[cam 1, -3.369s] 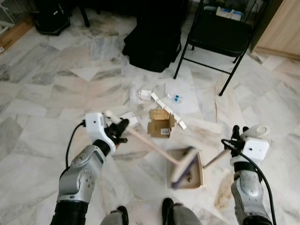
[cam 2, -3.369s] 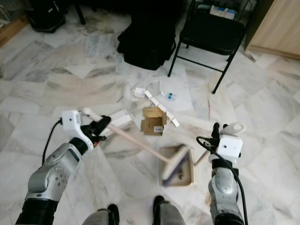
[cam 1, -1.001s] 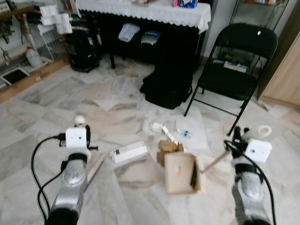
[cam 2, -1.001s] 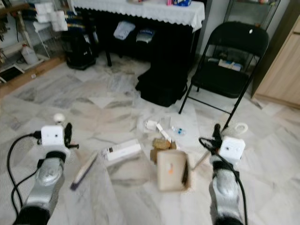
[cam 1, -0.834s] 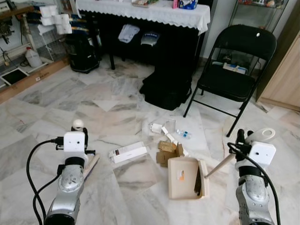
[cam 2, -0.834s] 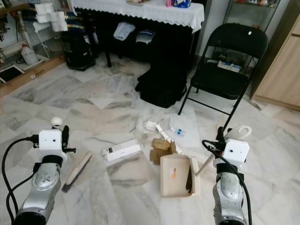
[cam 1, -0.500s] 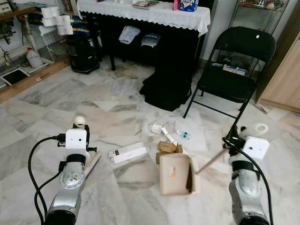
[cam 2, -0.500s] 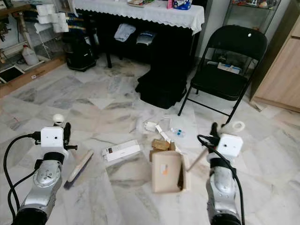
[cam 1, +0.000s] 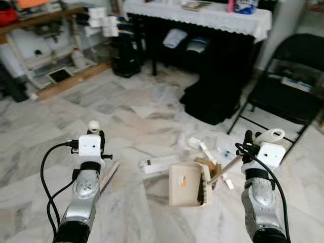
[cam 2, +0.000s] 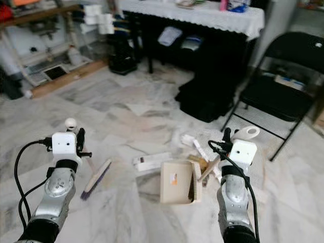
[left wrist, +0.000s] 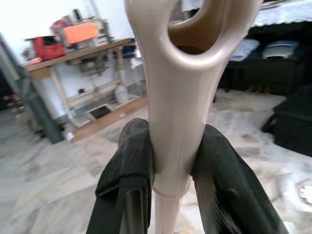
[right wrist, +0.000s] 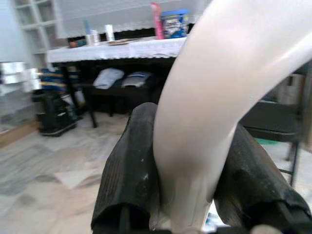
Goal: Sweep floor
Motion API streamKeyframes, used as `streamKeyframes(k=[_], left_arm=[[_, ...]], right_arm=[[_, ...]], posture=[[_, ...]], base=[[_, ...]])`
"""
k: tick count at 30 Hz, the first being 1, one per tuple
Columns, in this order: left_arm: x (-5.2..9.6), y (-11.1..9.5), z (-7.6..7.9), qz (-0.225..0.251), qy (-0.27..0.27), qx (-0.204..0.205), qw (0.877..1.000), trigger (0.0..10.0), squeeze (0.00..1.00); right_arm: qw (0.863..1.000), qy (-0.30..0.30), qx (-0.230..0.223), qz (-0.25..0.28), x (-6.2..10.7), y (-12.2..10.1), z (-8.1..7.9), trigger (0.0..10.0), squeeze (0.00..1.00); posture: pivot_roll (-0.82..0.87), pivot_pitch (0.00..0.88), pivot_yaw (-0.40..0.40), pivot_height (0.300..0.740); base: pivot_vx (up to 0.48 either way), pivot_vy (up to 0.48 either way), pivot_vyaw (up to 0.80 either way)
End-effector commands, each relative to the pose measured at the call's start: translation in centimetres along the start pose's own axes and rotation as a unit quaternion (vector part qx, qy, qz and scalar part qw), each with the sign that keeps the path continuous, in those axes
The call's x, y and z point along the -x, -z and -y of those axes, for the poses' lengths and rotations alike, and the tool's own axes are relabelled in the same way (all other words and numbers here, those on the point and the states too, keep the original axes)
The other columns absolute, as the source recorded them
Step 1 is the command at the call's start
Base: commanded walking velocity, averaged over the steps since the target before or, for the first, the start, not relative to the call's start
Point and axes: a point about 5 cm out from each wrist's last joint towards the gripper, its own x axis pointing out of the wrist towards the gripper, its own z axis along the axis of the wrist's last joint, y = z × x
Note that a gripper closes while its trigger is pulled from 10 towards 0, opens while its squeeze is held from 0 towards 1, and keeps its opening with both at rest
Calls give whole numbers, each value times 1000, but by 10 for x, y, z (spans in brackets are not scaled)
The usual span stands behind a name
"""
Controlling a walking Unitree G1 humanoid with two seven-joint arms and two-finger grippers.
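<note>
Both wrist views are blocked at close range by the handles, but much floor shows beside them. The head views are slightly soft; the small litter is hard to identify.

Left claw [left wrist: 173, 161] is clenched on the broom [cam 2: 96, 178] handle: black fingers [left wrist: 127, 165] press either side of the beige shaft just below its hanging loop. The broom's head is down on the marble floor [cam 1: 142, 121], ahead of and just right of the left arm; the shaft is mostly hidden behind the wrist camera block.

Right claw [right wrist: 187, 165] is clenched on the dustpan [cam 1: 188, 184] handle, fingers [right wrist: 129, 165] wrapped around a pale curved grip. The pan hangs off the floor between the arms, nearer the right one, its thin handle rising at an angle to the right claw. What the pan holds cannot be made out.

Litter just beyond the pan: a long white box [cam 1: 159, 164], cardboard scraps [cam 1: 206, 163] partly hidden by the pan's rim, and small white pieces [cam 1: 195, 143].

Further back: a dark bag [cam 1: 212, 101] on the floor, a folding chair [cam 1: 291, 86] cut off at the right edge, a bench [cam 1: 197, 15] with a white cloth, and shelving [cam 1: 50, 45] at left.
</note>
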Motion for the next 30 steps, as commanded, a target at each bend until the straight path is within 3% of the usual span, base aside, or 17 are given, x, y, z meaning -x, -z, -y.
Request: streamKeyframes(k=[1, 7, 18, 24, 30], left_arm=[[-6, -11, 0, 25, -3, -8, 1000, 10000, 0], [-1, -6, -2, 19, -21, -11, 1000, 10000, 0], [-11, -14, -3, 34, -45, -2, 998, 10000, 0], [-9, -12, -14, 33, -69, -10, 997, 10000, 0], [1, -8, -37, 32, -98, -31, 994, 10000, 0]], right_arm=[[1000, -6, -5, 19, -7, -8, -6, 10000, 0], [1000, -6, -4, 21, -10, -11, -6, 10000, 0], [999, -14, 11, 27, -26, -21, 3, 10000, 0], [999, -26, 21, 29, -32, -25, 5, 10000, 0], [998, -48, 28, 25, -33, -23, -1, 10000, 0]], posture=[[-33, 0, 30, 740], [-43, 0, 9, 740], [2, 0, -41, 740], [29, 0, -66, 740], [70, 0, -78, 740]], base=[[0, 0, 800], [0, 0, 800], [0, 0, 800], [0, 0, 800], [0, 0, 800]])
